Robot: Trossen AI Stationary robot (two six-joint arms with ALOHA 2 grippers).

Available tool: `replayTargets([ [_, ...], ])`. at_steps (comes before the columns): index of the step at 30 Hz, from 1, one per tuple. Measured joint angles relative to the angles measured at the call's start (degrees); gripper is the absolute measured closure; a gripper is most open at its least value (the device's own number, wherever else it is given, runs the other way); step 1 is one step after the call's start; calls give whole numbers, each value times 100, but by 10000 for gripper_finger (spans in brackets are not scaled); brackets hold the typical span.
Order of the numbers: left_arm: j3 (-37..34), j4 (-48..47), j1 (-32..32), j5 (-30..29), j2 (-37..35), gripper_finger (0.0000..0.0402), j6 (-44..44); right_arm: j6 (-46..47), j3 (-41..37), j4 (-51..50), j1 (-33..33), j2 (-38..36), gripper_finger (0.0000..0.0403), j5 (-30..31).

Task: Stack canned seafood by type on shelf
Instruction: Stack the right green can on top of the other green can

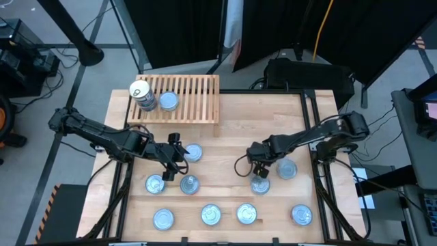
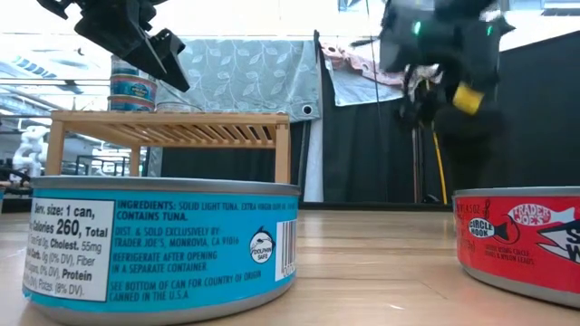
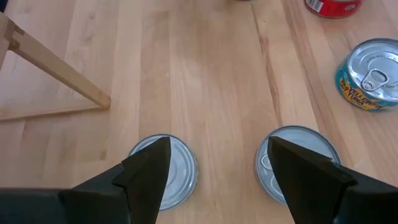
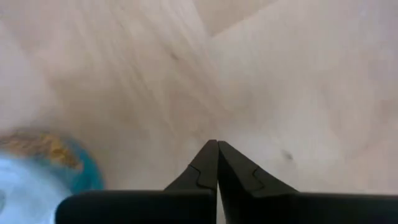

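The slatted wooden shelf (image 1: 179,99) stands at the table's far left. It carries a stack of tins with a cream top (image 1: 141,94) and a single silvery tin (image 1: 168,102). More tins rest flat on the table. My left gripper (image 1: 176,158) hovers open above the table among three tins (image 1: 193,152) (image 1: 155,183) (image 1: 189,183). In its wrist view the gripper (image 3: 214,168) has a silvery tin behind each fingertip (image 3: 177,168) (image 3: 298,162). My right gripper (image 1: 258,168) is shut (image 4: 217,149), just on the far side of a tin (image 1: 260,184), with another tin (image 1: 287,169) to its right.
A row of several tins lies along the near edge (image 1: 163,219) (image 1: 211,214) (image 1: 246,213) (image 1: 301,215). The low view shows a blue-labelled tin (image 2: 163,249) and a red-labelled one (image 2: 521,240) up close. Bare wood lies at the table's middle and far right (image 1: 273,116).
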Motion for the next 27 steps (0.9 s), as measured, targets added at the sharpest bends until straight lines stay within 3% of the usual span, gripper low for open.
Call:
replayTargets([
  [8, 0, -44, -2, 20, 0, 128, -22, 628, 114, -1225, 414, -352, 403, -158],
  [27, 0, -41, -1, 23, -1, 128, -27, 831, -341, -998, 623, -355, 403, -331],
])
